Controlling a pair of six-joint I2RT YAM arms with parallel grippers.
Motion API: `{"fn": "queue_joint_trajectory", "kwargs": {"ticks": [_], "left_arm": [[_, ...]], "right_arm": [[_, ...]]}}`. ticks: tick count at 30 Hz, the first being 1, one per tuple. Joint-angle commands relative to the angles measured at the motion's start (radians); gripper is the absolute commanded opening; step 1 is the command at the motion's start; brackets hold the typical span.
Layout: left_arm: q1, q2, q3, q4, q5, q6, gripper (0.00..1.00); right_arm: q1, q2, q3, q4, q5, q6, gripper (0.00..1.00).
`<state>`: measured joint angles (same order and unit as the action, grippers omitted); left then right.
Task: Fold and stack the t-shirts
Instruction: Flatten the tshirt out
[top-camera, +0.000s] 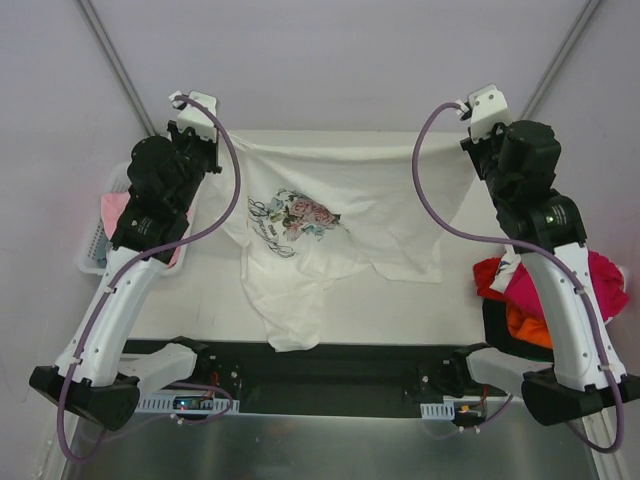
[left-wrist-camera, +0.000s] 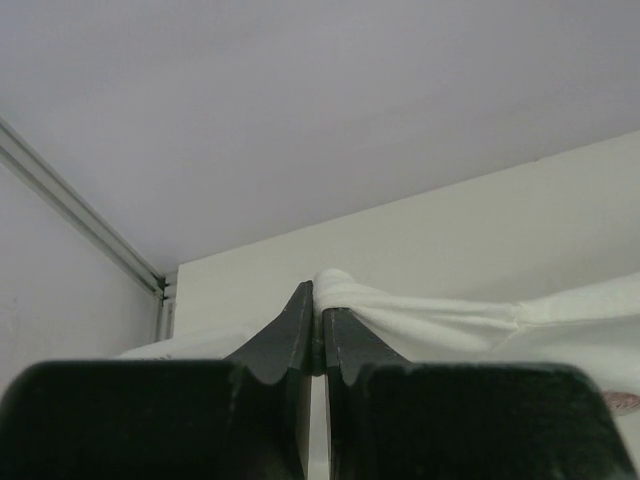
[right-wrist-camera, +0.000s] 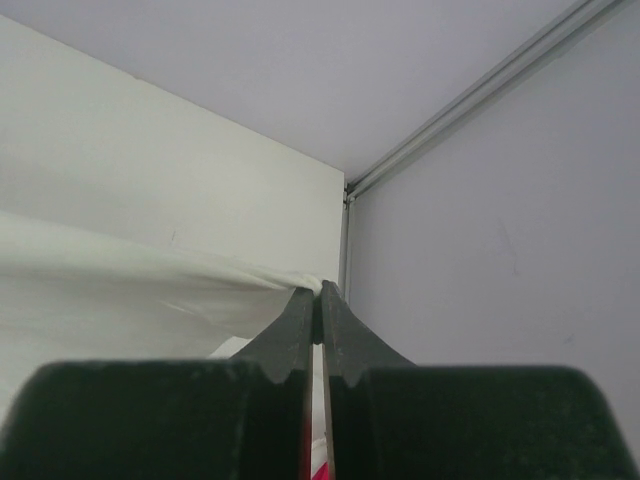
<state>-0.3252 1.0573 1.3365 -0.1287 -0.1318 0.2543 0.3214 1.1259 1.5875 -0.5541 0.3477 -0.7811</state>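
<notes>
The white printed t-shirt (top-camera: 320, 230) was found stretched along the far edge of the bench (top-camera: 200, 300), its body trailing toward the near edge. Its 2 far corners were clamped by the left end effector (left-wrist-camera: 317, 295) and the right end effector (right-wrist-camera: 320, 295), both closed on cloth. A pile of coloured t-shirts (top-camera: 525, 300) was noted at the right edge.

Left pincer (left-wrist-camera: 317, 290), right pincer (right-wrist-camera: 318, 292): both clamped, outstretched.

Script (top-camera: 268, 222) on the white t-shirt (top-camera: 400, 200) is too small to read.
</notes>
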Motion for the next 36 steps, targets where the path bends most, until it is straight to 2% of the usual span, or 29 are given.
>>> {"fn": "queue_joint_trajectory", "kwargs": {"ticks": [1, 6, 14, 21, 24, 27, 28, 29, 30, 31, 32, 34, 35, 36], "left_arm": [[0.014, 0.041, -0.016, 0.195, -0.054, 0.052, 0.00], [0.026, 0.124, -0.011, 0.279, -0.100, 0.080, 0.00], [0.077, 0.294, 0.087, 0.288, -0.132, 0.082, 0.00], [0.107, 0.444, 0.171, 0.291, -0.160, 0.099, 0.00], [0.106, 0.518, 0.217, 0.291, -0.187, 0.100, 0.00], [0.107, 0.590, 0.276, 0.281, -0.216, 0.103, 0.00], [0.107, 0.608, 0.294, 0.276, -0.229, 0.106, 0.09], [0.107, 0.627, 0.328, 0.267, -0.242, 0.105, 0.18], [0.107, 0.662, 0.343, 0.261, -0.247, 0.108, 0.29], [0.107, 0.678, 0.357, 0.259, -0.250, 0.106, 0.46], [0.107, 0.707, 0.380, 0.256, -0.259, 0.106, 0.55], [0.107, 0.731, 0.401, 0.245, -0.270, 0.102, 0.66], [0.107, 0.754, 0.418, 0.241, -0.275, 0.102, 0.77], [0.106, 0.760, 0.423, 0.241, -0.275, 0.099, 0.82]], "right_arm": [[-0.031, 0.052, 0.032, 0.098, 0.024, -0.033, 0.02], [-0.073, 0.167, 0.084, 0.126, 0.007, -0.041, 0.02], [-0.134, 0.337, 0.239, 0.138, -0.022, -0.044, 0.02], [-0.176, 0.555, 0.376, 0.132, -0.016, -0.060, 0.04], [-0.182, 0.615, 0.413, 0.141, -0.007, -0.058, 0.06], [-0.182, 0.670, 0.423, 0.169, -0.001, -0.063, 0.18], [-0.182, 0.695, 0.434, 0.175, 0.000, -0.064, 0.27], [-0.182, 0.709, 0.443, 0.178, 0.002, -0.069, 0.31], [-0.182, 0.722, 0.456, 0.180, 0.010, -0.072, 0.35], [-0.182, 0.736, 0.482, 0.180, 0.014, -0.073, 0.41], [-0.183, 0.762, 0.494, 0.180, 0.025, -0.076, 0.43], [-0.182, 0.779, 0.520, 0.180, 0.030, -0.083, 0.53], [-0.183, 0.794, 0.526, 0.177, 0.037, -0.083, 0.54], [-0.183, 0.796, 0.528, 0.174, 0.039, -0.081, 0.55]]}}
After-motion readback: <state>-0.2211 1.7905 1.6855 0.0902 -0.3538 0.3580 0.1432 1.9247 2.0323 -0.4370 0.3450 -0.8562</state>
